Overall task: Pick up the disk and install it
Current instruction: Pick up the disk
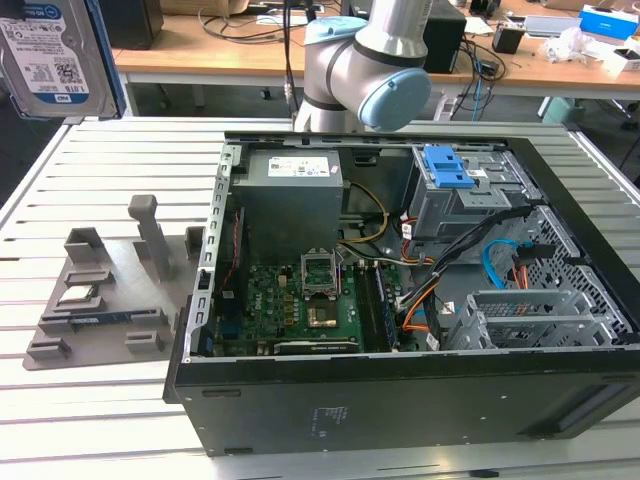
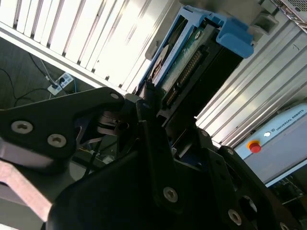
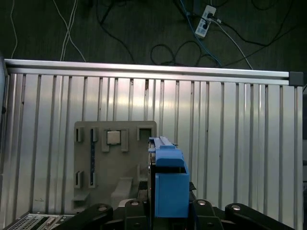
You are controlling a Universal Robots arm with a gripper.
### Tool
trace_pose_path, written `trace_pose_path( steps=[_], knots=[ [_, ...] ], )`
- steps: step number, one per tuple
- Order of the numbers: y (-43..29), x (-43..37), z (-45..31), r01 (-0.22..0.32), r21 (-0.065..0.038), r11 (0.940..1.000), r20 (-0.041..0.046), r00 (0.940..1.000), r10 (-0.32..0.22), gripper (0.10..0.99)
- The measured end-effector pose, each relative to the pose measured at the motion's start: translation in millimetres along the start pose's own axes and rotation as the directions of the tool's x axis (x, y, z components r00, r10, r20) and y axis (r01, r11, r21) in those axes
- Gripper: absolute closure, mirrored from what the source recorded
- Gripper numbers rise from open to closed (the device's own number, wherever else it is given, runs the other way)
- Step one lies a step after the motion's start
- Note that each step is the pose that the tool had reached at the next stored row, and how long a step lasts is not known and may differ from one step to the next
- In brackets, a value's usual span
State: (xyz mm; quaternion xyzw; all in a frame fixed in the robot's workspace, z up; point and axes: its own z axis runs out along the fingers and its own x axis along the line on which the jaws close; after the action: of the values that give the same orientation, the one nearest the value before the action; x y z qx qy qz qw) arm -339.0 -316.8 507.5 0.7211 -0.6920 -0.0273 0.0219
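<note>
I'm gripping the disk [image 1: 45, 55] edge-up, pincer [image 3: 168, 208] clenched on its blue bracket [image 3: 170, 184] — holding it well above the tabletop [image 3: 230, 143] so it's clearing the grey fixture [image 3: 115, 163] and the open case [image 1: 400, 400].

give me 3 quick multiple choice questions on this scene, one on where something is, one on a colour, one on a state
1. Where is the disk? A) in the gripper B) in the drive cage C) on the grey tray
2. What colour is its bracket? A) red B) blue C) yellow
3. The computer case is: A) closed B) upside down C) open
Answers: 1 A, the gripper clamps it in both wrist views. 2 B, blue plastic wraps it. 3 C, the motherboard shows.
</note>
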Motion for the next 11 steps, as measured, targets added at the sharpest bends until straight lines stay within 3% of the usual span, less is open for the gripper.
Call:
trace_pose_path(
  steps=[8, 11],
  knots=[
    [0.7, -0.9, -19.6, 0.000, -0.001, 1.0000, 0.0000, 1.0000, 0.000, 0.722],
    [1.0, -1.0, -23.4, 0.000, -0.001, 1.0000, -0.0001, 1.0000, 0.000, 0.722]
  ],
)
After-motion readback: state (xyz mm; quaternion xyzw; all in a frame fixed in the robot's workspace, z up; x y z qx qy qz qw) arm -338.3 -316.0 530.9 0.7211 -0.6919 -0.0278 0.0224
